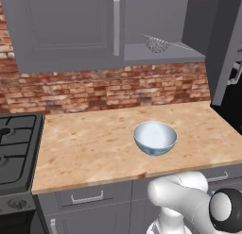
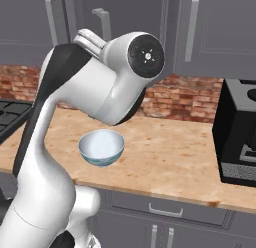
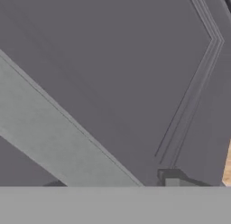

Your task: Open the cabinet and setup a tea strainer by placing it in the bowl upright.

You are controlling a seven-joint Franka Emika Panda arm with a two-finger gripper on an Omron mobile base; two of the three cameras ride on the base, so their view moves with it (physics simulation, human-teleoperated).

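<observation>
Gripper [image 3: 173,180] at the bottom edge of the hand view, close against a grey recessed-panel door; open or closed cannot be told. Cabinet [image 1: 163,51], upper centre of the left base view, stands open. Tea strainer [image 1: 157,43] rests on its shelf, handle pointing right, long axis near horizontal. Bowl [image 1: 155,137] sits upright on the wooden counter [image 1: 85,143] below, centre frame.
</observation>
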